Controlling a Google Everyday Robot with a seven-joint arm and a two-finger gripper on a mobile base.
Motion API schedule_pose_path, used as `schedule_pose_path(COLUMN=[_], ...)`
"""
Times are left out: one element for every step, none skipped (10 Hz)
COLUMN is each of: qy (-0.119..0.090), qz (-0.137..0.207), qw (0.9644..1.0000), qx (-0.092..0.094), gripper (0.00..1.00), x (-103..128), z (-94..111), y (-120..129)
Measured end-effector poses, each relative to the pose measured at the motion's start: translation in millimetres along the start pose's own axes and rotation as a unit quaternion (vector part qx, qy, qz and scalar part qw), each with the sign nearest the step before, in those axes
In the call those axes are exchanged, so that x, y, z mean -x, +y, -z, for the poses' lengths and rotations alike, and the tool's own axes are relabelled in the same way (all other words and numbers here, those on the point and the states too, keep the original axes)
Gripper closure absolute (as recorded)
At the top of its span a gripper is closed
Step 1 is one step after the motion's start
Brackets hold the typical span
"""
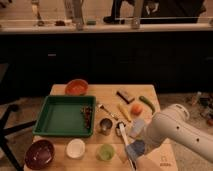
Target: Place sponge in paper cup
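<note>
The sponge, a small pale blue-grey block, is at the tip of my arm, low over the table's front right. My gripper is there, at the end of the big white arm that comes in from the right, and it is shut on the sponge. The paper cup, short, white and wide-mouthed, stands at the front of the table, well to the left of the gripper. A light green cup stands between the gripper and the paper cup.
A maroon bowl sits left of the paper cup. A green tray, an orange bowl, a metal cup, a fork, a grey-blue cloth, a white utensil, an orange fruit and a green pepper lie around.
</note>
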Motion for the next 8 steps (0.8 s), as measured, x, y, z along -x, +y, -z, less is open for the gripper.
schedule_pose_path(qy=[0.001, 0.003, 0.005, 0.008, 0.010, 0.013, 0.014, 0.015], qz=[0.000, -0.003, -0.005, -0.007, -0.012, -0.020, -0.025, -0.029], qw=[1.0000, 1.0000, 1.0000, 0.9999, 0.9998, 0.9996, 0.9994, 0.9993], qx=[-0.002, 0.000, 0.005, 0.009, 0.012, 0.017, 0.019, 0.019], gripper=[1.00, 1.00, 1.00, 1.00, 1.00, 1.00, 1.00, 1.00], x=[9, 19, 29, 37, 45, 52, 58, 63], z=[1, 0, -2, -5, -8, -11, -13, -14], y=[-8, -16, -25, -33, -41, -46, -53, -58])
